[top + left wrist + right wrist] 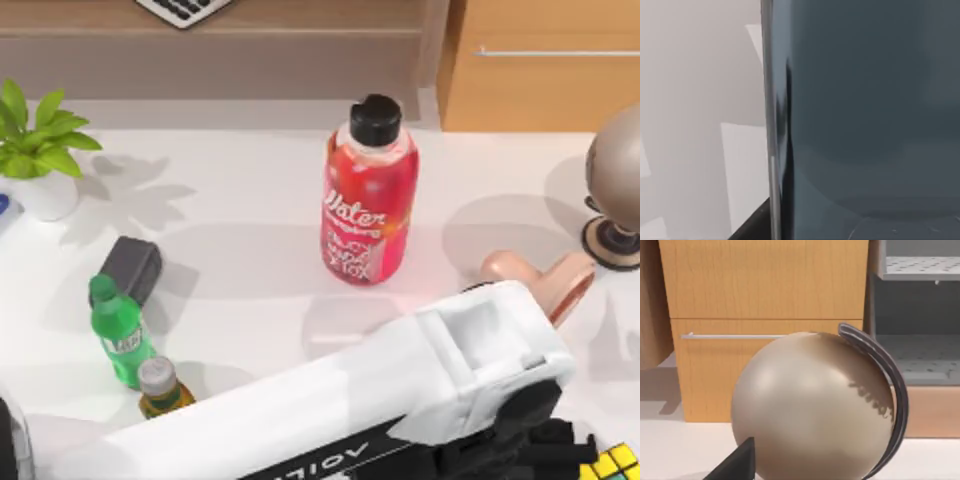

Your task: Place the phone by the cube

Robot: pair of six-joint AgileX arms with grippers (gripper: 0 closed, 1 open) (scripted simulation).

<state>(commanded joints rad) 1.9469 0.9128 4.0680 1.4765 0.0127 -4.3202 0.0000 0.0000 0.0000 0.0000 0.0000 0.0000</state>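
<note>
White table [250, 250]: arm [400, 400] hides part of phone [550, 280], cube [612, 462].

Bottles, plant, block and globe on the white table

A red bottle [369, 205] stands mid-table; a green bottle [119, 330] and small amber bottle [160, 387] stand at left beside a dark grey block [131, 267]; potted plant [38, 150] far left; beige globe [812, 407] at right, before wooden drawers [765, 300].

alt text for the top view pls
A white robot arm reaches across the table's near right toward a dark grey phone and a puzzle cube. A red bottle stands mid-table; a green bottle, grey block and plant sit left.
</note>
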